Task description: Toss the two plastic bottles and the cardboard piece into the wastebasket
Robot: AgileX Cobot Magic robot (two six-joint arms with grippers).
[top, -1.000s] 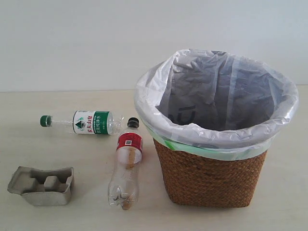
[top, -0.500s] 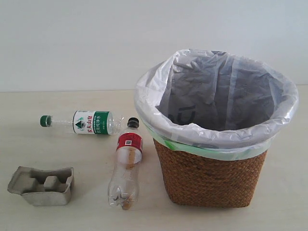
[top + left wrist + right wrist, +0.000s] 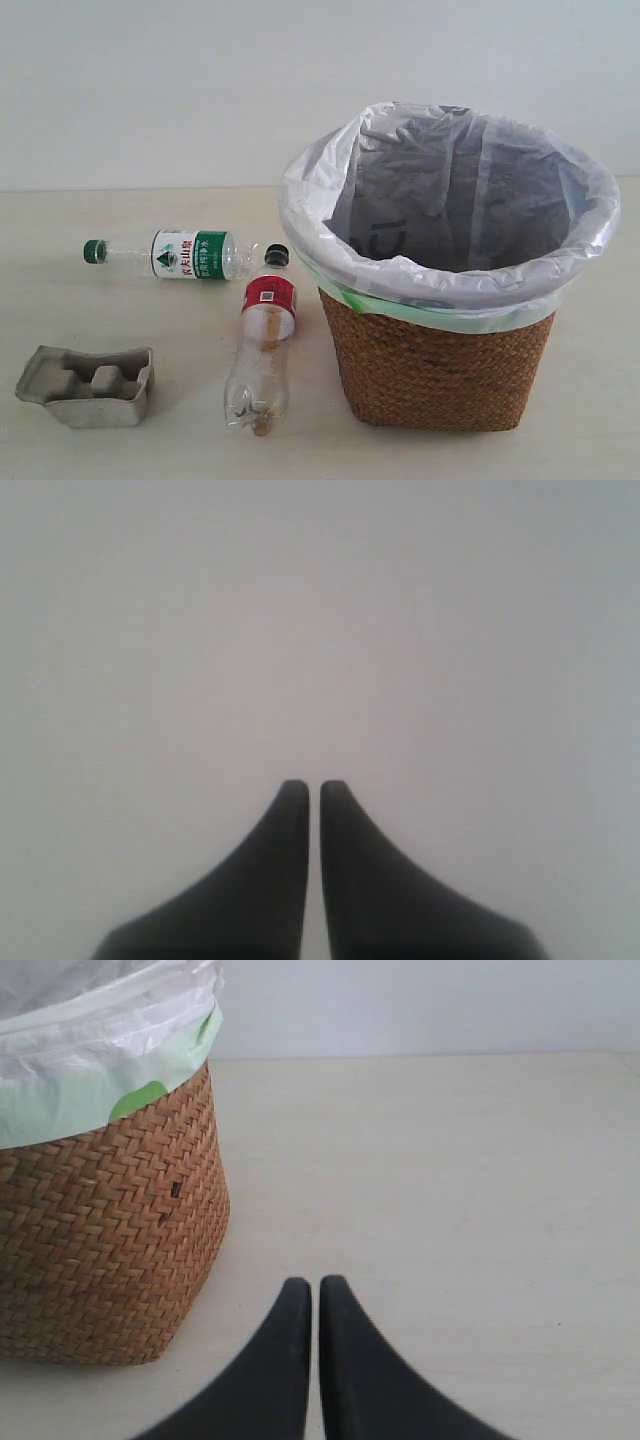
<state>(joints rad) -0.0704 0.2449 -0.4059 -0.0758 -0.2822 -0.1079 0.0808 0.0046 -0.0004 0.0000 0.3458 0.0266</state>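
Observation:
The green-capped bottle (image 3: 170, 254) lies on its side at the left of the table. The larger black-capped, red-labelled bottle (image 3: 262, 345) lies beside the wastebasket (image 3: 440, 370), cap pointing away. The grey-beige cardboard tray (image 3: 88, 385) sits at the front left. The wicker wastebasket, lined with a white bag, stands at the right and also shows in the right wrist view (image 3: 100, 1250). My right gripper (image 3: 315, 1285) is shut, empty, over bare table next to the basket. My left gripper (image 3: 307, 785) is shut, empty, facing a blank pale surface. Neither gripper appears in the exterior view.
The pale wooden table (image 3: 130, 310) runs back to a plain white wall (image 3: 150, 90). In the right wrist view, bare tabletop (image 3: 450, 1190) stretches away from the basket's side.

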